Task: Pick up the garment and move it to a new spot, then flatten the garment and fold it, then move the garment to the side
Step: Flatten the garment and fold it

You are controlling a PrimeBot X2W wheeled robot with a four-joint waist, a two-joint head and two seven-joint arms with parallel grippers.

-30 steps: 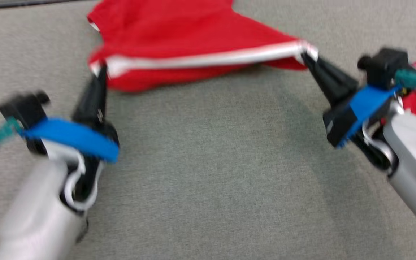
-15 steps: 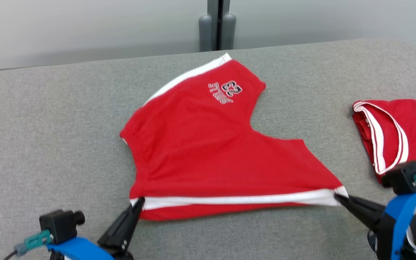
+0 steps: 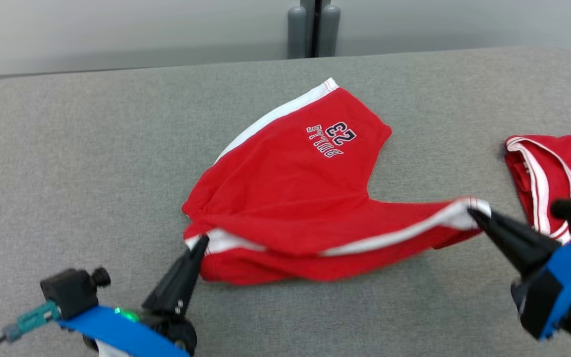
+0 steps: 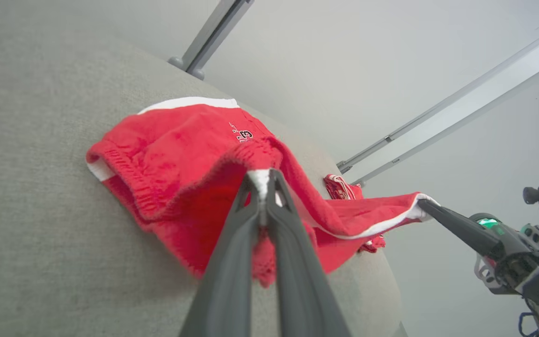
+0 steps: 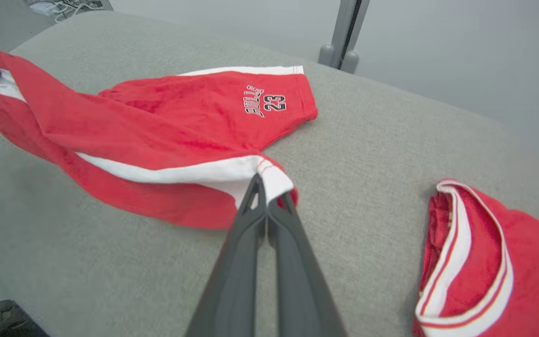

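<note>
The garment (image 3: 295, 198) is a pair of red shorts with white side stripes and a "23" print, lying on the grey table (image 3: 67, 173). Its near edge is lifted and folded over toward the far leg. My left gripper (image 3: 202, 243) is shut on the white-striped corner at the left. My right gripper (image 3: 473, 213) is shut on the striped corner at the right, held a little above the table. In the left wrist view the left gripper (image 4: 264, 175) pinches the red and white hem of the garment (image 4: 171, 154). The right gripper (image 5: 265, 180) pinches the white stripe of the garment (image 5: 157, 121) in the right wrist view.
A second red garment with white trim (image 3: 553, 168) lies folded at the table's right side, close behind my right gripper. A grey post (image 3: 314, 27) stands behind the table's far edge, before a pale wall.
The head camera has tilted up, bringing the far edge and wall into view. Both grippers have carried the near hem forward and up, so the stretched edge now sags over the shorts.
</note>
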